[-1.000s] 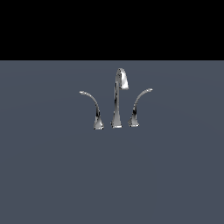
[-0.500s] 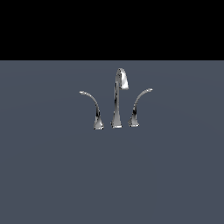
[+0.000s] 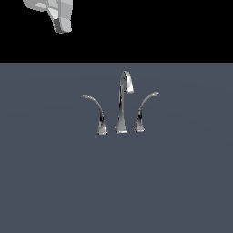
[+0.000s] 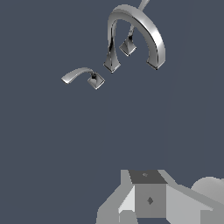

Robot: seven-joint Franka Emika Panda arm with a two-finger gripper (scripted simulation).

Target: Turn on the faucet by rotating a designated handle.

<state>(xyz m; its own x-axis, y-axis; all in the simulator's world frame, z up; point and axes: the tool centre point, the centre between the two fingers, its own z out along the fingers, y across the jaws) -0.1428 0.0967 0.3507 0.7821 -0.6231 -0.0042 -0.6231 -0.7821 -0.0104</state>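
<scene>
1. Exterior view shows you the faucet standing mid-surface: a tall hooked spout between two shorter levers.
2. Your target, the designated handle, is the lever on the exterior view's left, its tip arcing leftward. The mirror lever arcs rightward; leave it alone.
3. The gripper sits at the upper left corner, high and well apart from the handle, so I judge the approach is only beginning.
4. Only part of the pincer shows in either view, so you cannot tell whether it is released or clenched; nothing is seen in it.
5. The surface is flat, matte slate-grey; behind it the room renders plain black.
</scene>
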